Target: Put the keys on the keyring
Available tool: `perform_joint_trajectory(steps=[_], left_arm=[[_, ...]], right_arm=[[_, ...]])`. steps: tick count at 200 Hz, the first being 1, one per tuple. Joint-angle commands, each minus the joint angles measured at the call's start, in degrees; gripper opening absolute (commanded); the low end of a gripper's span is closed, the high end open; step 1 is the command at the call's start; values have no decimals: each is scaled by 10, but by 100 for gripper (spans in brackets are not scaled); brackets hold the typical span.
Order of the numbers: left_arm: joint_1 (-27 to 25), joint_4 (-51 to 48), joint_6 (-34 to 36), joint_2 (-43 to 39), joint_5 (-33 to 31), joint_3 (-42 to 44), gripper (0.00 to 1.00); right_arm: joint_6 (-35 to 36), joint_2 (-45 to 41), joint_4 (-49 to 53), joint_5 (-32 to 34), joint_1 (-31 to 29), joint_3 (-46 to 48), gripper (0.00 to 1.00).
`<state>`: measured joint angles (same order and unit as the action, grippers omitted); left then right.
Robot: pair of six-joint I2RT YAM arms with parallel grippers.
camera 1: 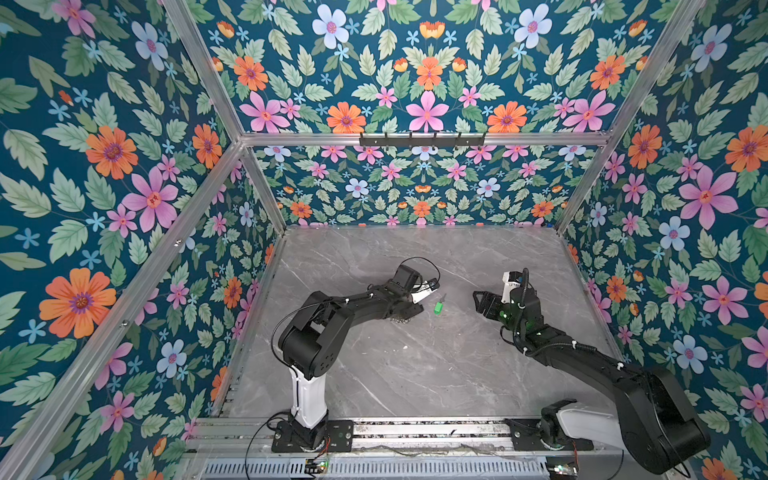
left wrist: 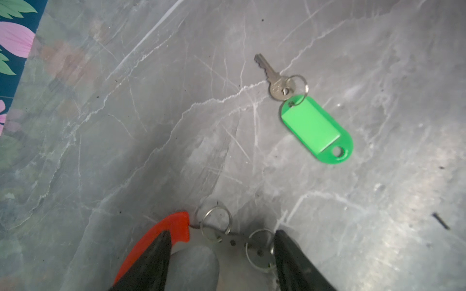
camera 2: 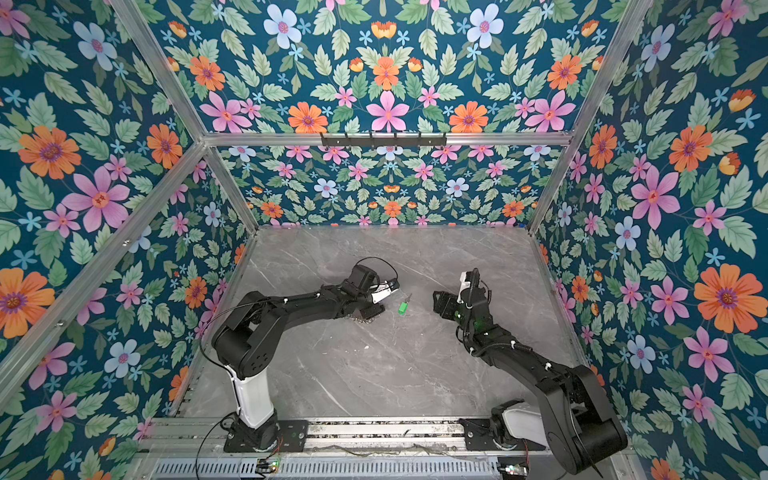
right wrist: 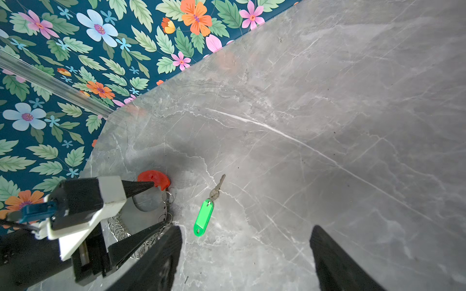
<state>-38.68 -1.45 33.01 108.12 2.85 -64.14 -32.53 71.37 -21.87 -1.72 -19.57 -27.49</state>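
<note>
The keys are one small silver key on a loop with a green plastic tag (camera 1: 439, 306) (camera 2: 402, 306) (left wrist: 315, 128) (right wrist: 203, 218). They lie flat on the grey marble table between the two arms. The keyring (left wrist: 234, 241) (right wrist: 148, 214) lies flat on the table, and the left arm hides most of it in both top views. It shows a red arc (left wrist: 176, 226) and several small silver loops (camera 1: 401, 319). My left gripper (left wrist: 222, 234) (right wrist: 162, 203) is open, one finger over the red arc and one over the looped rim. My right gripper (right wrist: 245, 252) (camera 1: 477, 304) is open and empty, to the right of the key.
Floral walls with aluminium frame posts close in the marble table (camera 1: 415, 374) on three sides. A black hook rail (camera 1: 422, 139) hangs on the back wall. Both arm bases sit on a metal rail (camera 1: 415, 432) at the front edge. A small dark speck (left wrist: 441, 221) lies on the table.
</note>
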Motion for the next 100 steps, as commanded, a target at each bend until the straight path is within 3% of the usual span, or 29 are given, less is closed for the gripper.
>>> perform_joint_trajectory(steps=[1,100], left_arm=[[0,-10,-4,-11,3,3,68],[0,-25,5,-21,10,22,67]], right_arm=[[-4,3,-3,-1,0,-6,81],[-4,8,-4,-1,0,-7,81]])
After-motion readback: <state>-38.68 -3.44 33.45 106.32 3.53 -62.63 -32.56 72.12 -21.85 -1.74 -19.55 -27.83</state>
